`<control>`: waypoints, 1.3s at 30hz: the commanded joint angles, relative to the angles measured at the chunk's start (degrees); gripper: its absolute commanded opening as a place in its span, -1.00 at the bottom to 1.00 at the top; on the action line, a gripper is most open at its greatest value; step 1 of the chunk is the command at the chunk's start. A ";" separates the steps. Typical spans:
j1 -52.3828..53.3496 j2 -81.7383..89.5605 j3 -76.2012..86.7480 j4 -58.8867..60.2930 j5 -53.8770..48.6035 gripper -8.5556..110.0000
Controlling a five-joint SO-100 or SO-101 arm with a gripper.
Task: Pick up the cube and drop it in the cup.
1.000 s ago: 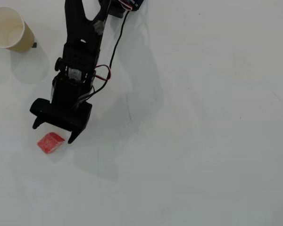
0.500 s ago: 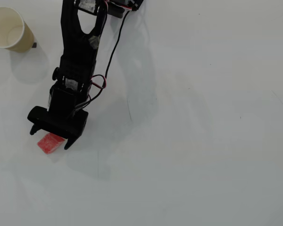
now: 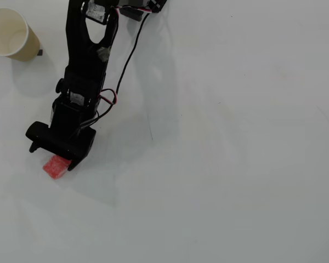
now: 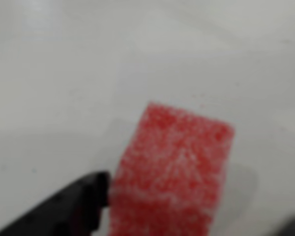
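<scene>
The cube point(image 3: 55, 167) is a small red block with a whitish speckle, lying on the white table at the lower left of the overhead view. It fills the middle of the blurred wrist view point(image 4: 177, 162). My gripper point(image 3: 52, 158) is lowered over it, with the jaws open on either side of it point(image 4: 191, 219). One black fingertip point(image 4: 81, 206) is at the cube's left edge. The other only shows as a dark corner at the bottom right, apart from the cube. The cream-tan cup point(image 3: 10, 33) stands upright and empty at the top left, well away from the gripper.
The black arm point(image 3: 88, 55) reaches down from the top edge, with a black cable point(image 3: 130, 57) and red wires beside it. The white table point(image 3: 236, 153) is bare to the right and below.
</scene>
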State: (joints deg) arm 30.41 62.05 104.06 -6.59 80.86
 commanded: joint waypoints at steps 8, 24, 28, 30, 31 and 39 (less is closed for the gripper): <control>0.97 3.16 -9.14 -2.99 0.26 -0.54; 2.02 3.34 -7.91 -8.17 0.35 -0.78; 2.20 3.78 -7.56 -8.17 0.35 -0.78; 2.29 4.92 -7.12 -8.17 0.35 -0.78; 2.37 5.62 -6.77 -8.17 0.35 -0.78; 4.13 17.31 0.53 -10.20 0.35 -0.78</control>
State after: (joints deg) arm 33.05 64.34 104.33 -13.54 80.86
